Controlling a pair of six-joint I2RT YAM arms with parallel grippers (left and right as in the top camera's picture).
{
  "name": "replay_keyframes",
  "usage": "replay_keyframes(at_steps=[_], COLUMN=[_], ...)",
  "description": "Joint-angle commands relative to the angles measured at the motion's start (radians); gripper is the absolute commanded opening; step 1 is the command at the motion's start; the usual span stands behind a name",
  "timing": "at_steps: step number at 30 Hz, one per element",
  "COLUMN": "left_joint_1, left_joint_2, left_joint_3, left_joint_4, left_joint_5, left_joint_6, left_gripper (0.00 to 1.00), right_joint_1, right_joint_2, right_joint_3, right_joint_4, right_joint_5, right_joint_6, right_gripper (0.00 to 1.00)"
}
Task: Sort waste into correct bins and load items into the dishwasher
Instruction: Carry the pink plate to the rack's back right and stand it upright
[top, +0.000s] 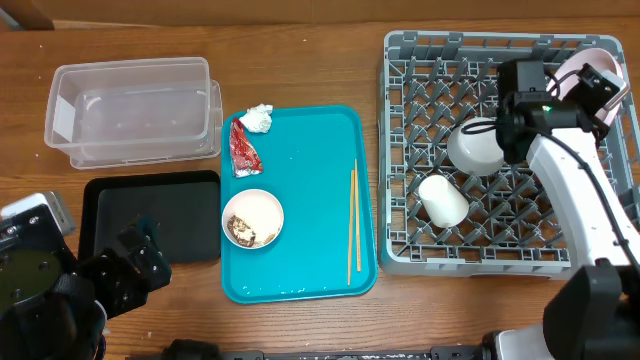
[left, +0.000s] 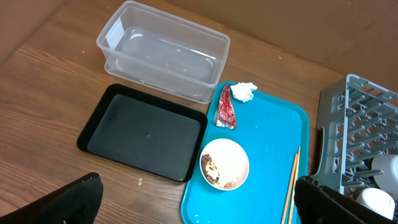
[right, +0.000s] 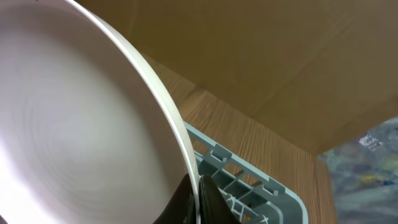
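Clear glossy plastic tub (top: 130, 112), matt black tray (top: 175, 212), crinkled red foil wrapper (top: 243, 150), wood-grain table (top: 300, 50).

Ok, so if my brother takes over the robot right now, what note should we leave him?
Left gripper: open, empty, over the black tray.
Right gripper: shut on the pink plate rim, at the rack far corner, not yet released.
Done: white bowl and cup are in the rack.
Left: seat the plate. On the teal tray lie the red wrapper, tissue, chopsticks and small bowl with scraps. The clear tub and black tray hold nothing.
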Motion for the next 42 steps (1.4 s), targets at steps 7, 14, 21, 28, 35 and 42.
replay_keyframes(at_steps=[7, 14, 21, 28, 35, 42], left_joint_1=[0.004, 0.004, 0.004, 0.004, 0.004, 0.004], left_joint_2=[0.003, 0.003, 0.003, 0.003, 0.003, 0.003], left_joint_3=[0.004, 0.004, 0.004, 0.004, 0.004, 0.004], left_joint_4=[0.001, 0.001, 0.001, 0.001, 0.001, 0.001], left_joint_5=[-0.02, -0.02, -0.02, -0.02, -0.02, -0.02], left_joint_6=[-0.013, -0.013, -0.013, -0.013, -0.013, -0.013], left_gripper=[1.0, 1.0, 1.0, 1.0, 1.0, 1.0], right_joint_1=[0.003, 0.084, 0.175, 0.28, 0.415, 0.606], right_joint_2=[0.07, 0.069, 0.018, -0.079, -0.066, 0.068], right_joint_3=[-0.002, 0.008, 0.117, 0.282, 0.28, 0.276], right_joint_4=[0.023, 0.031, -0.015, -0.075, -0.016, -0.021], right_joint_5=[-0.089, -0.089, -0.207, -0.811, -1.447, -1.449], right_joint_6=[-0.079, -0.124, -0.206, -0.303, -0.267, -0.192], right_gripper=[0.04, 0.04, 0.37, 0.61, 0.61, 0.61])
